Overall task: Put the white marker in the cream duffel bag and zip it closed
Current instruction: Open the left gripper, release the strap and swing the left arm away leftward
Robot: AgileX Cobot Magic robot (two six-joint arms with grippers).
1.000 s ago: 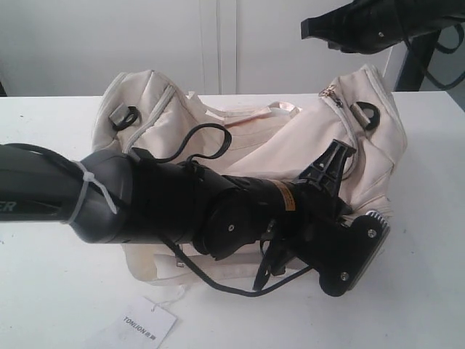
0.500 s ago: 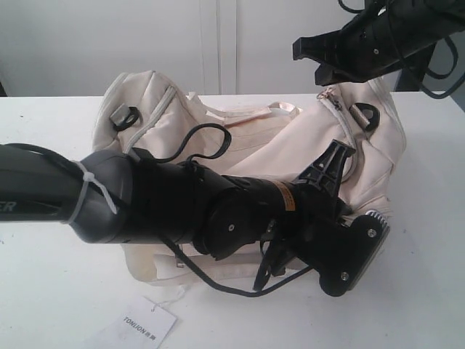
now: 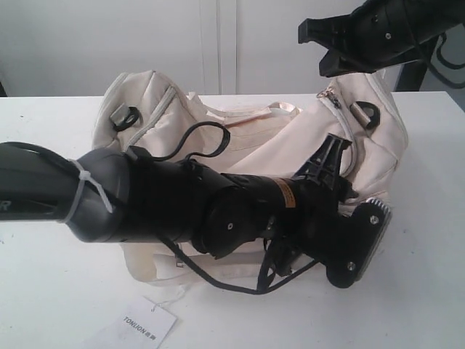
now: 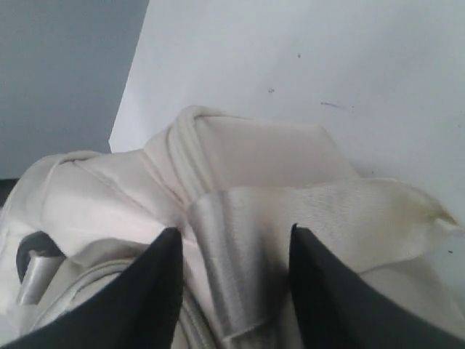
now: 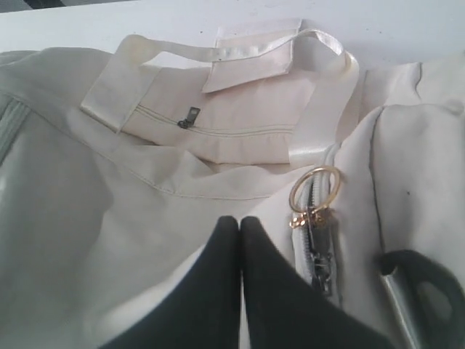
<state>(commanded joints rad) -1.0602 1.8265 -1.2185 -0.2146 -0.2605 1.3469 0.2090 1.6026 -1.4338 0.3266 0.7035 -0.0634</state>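
Aloft, right pincer (image 5: 240, 227) closed (empty) — over cream duffel bag (image 5: 138, 203) edge.

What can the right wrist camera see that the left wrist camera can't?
Only the right wrist view shows the gold ring on the top zip, the pocket zip, and the shut right gripper over the bag. Only the left wrist view shows the left gripper, its fingers apart with a shiny strap between them. Both show the cream bag and a bit of the white table.
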